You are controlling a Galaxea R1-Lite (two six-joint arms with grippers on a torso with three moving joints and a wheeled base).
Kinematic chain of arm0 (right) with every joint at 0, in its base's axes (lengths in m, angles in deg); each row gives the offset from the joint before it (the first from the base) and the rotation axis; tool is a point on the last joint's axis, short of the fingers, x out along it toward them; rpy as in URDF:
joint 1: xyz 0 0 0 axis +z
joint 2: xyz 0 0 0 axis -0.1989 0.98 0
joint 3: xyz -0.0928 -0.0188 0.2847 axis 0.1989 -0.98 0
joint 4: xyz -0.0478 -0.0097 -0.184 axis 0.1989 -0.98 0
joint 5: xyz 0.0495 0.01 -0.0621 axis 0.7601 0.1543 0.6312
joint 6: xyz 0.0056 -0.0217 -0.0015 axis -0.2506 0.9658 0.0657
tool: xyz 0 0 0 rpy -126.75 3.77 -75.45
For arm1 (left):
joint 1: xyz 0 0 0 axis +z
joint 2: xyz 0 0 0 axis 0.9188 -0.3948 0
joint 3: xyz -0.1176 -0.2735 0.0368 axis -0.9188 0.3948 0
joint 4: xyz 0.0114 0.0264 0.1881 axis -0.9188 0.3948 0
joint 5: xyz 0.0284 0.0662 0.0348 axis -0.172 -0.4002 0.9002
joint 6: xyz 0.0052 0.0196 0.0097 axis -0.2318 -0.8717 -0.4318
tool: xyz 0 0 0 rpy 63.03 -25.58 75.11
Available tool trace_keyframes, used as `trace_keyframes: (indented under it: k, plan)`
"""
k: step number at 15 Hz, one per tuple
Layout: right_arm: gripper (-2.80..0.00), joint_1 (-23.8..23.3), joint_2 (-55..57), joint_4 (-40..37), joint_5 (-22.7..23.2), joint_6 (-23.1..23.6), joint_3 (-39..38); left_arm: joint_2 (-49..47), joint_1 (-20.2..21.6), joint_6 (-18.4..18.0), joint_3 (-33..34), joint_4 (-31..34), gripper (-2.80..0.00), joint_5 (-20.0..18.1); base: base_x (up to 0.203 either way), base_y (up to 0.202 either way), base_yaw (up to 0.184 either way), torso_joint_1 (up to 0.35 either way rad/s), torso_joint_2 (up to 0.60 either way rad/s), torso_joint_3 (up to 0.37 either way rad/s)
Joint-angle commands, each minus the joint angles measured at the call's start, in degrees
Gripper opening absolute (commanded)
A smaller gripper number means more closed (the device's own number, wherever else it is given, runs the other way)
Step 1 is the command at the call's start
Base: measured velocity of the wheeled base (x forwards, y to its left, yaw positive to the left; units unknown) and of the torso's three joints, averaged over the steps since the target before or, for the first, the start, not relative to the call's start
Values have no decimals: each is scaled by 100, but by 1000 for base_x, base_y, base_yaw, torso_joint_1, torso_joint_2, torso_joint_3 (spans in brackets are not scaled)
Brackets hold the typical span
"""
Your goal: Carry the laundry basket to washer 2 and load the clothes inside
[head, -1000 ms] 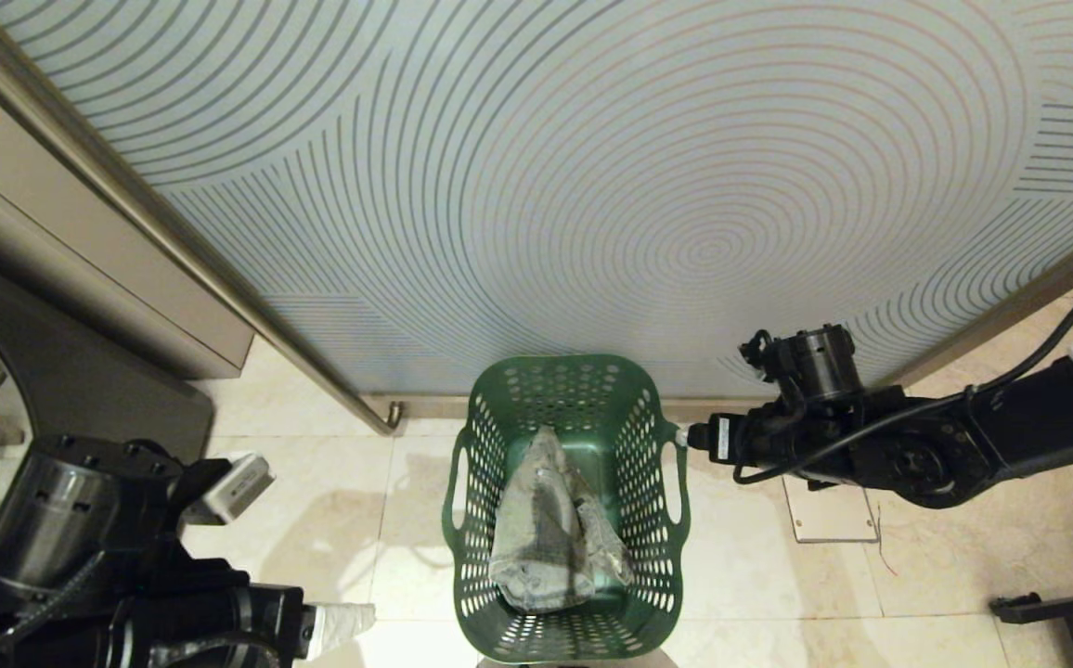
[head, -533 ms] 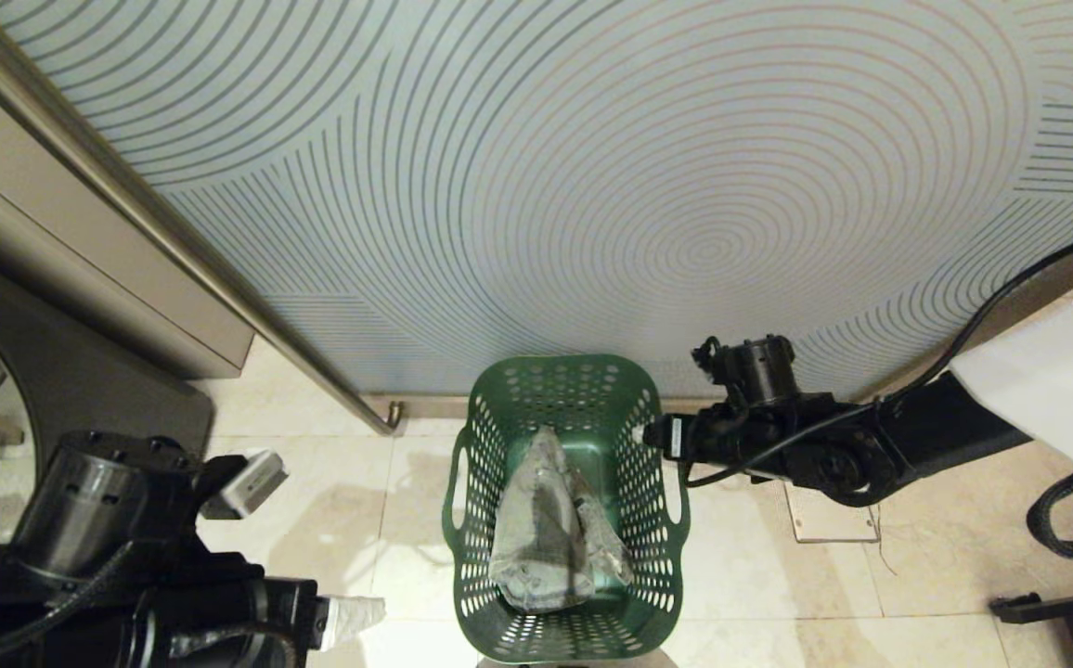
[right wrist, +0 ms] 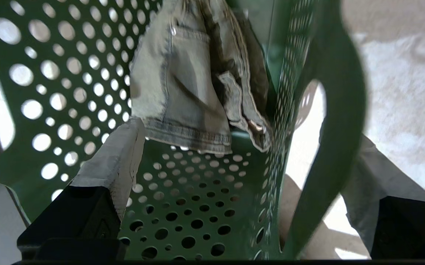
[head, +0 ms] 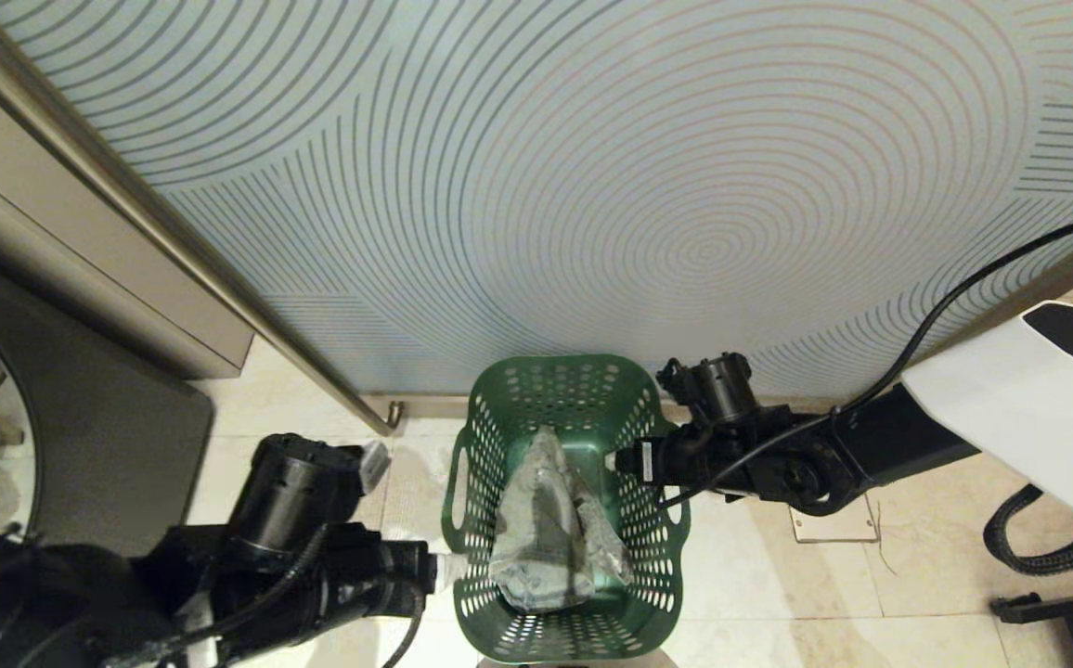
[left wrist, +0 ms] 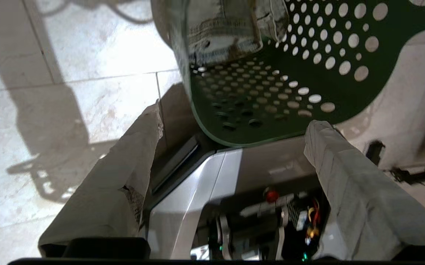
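Observation:
The dark green laundry basket (head: pixel 564 594) stands on the tiled floor, with the grey-green clothes (head: pixel 546 529) crumpled inside. My right gripper (head: pixel 613 459) is open and straddles the basket's right wall beside the slot handle. In the right wrist view one finger (right wrist: pixel 117 162) is inside the basket (right wrist: pixel 69 92) near the clothes (right wrist: pixel 183 95), the other outside. My left gripper (head: pixel 446 571) is open at the basket's left side. Its fingers (left wrist: pixel 139 147) reach the basket's rim (left wrist: pixel 234 141). A dark grey washer (head: pixel 82 436) shows at the left edge; its numeral is out of view.
A frosted glass panel with ring lines (head: pixel 592 186) rises right behind the basket, framed by a metal rail (head: pixel 174 241). A small floor plate (head: pixel 829 529) lies under the right arm. A black stand leg (head: pixel 1056 608) and a looped cable (head: pixel 1028 543) sit at the lower right.
The right gripper has moved left from outside the basket to over its right wall. The left arm has swung right, up to the basket's left side. The basket has stayed put.

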Motion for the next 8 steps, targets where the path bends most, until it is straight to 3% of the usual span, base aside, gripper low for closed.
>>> trace_keyframes:
  k: [1,4,8]
  plan:
    - [0,4,117,11,-5,-15,-11,-755,-361,87,-10,-482,0,223,0,0,0,0,0,0]
    - [0,11,197,11,-14,-180,-28,-1174,-542,139,-60,-955,0,430,0,0,0,0,0,0]
    - [0,21,221,-74,-41,-198,-46,-1733,-674,116,-243,-1843,0,1044,0,0,0,0,0,0]
